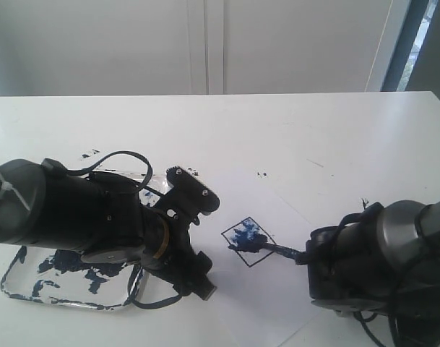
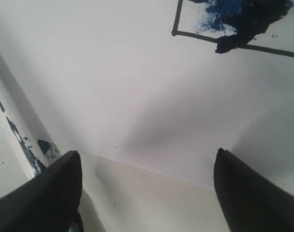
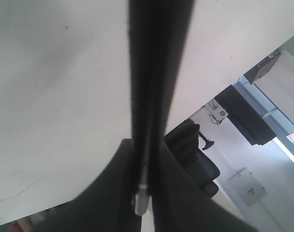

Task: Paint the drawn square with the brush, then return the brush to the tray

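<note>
1 brush (image 1: 281, 251), 1 drawn sq (image 1: 245, 233), 1 tray (image 1: 75, 290)

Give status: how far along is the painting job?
Done: blue paint covers part of the drawn square; its edges are black. In hand: right gripper holds the brush, tip on the square. Left: fill the rest, return brush to the tray.

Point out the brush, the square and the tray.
brush (image 1: 281, 251), exterior view, on the thin dark handle.
square (image 1: 243, 234), exterior view, on its blue-daubed inside.
tray (image 1: 53, 302), exterior view, on its lower rim.
</note>
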Robot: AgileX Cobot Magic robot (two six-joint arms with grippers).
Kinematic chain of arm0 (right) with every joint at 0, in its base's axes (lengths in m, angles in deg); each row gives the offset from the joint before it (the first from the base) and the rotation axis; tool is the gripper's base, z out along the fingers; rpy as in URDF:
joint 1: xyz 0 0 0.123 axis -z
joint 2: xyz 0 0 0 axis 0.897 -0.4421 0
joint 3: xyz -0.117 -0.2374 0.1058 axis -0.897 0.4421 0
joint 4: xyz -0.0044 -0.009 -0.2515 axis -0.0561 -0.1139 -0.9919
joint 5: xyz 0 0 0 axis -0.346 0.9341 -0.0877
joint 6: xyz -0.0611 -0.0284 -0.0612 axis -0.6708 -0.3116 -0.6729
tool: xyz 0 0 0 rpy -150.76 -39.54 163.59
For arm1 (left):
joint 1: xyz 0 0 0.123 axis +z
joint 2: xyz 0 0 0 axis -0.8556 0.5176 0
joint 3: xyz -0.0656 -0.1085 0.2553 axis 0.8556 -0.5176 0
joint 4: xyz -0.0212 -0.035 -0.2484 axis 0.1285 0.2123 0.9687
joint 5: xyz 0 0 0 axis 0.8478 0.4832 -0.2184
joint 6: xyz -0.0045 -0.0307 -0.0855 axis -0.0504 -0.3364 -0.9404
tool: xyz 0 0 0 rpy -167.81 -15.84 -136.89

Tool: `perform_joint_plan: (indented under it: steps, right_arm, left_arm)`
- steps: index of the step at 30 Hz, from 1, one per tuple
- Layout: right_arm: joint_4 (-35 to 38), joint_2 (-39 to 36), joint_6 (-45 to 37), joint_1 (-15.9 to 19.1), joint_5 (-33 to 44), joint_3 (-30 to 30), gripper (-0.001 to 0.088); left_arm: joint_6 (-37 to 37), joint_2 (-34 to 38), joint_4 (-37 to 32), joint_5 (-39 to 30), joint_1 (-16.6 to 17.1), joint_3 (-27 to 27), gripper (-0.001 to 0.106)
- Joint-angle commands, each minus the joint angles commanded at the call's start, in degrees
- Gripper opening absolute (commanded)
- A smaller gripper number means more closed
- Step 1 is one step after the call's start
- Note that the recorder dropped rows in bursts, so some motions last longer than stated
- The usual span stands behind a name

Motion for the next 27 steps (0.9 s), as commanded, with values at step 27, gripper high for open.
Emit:
perform_joint_plan:
  steps: [27]
  right_arm:
    - [1.9, 3.9, -1.2, -6.5, 0.0, -0.3, 0.0000]
  left_arm:
    - [0.5, 0.0, 0.0, -2.5, 0.0, 0.0, 0.078]
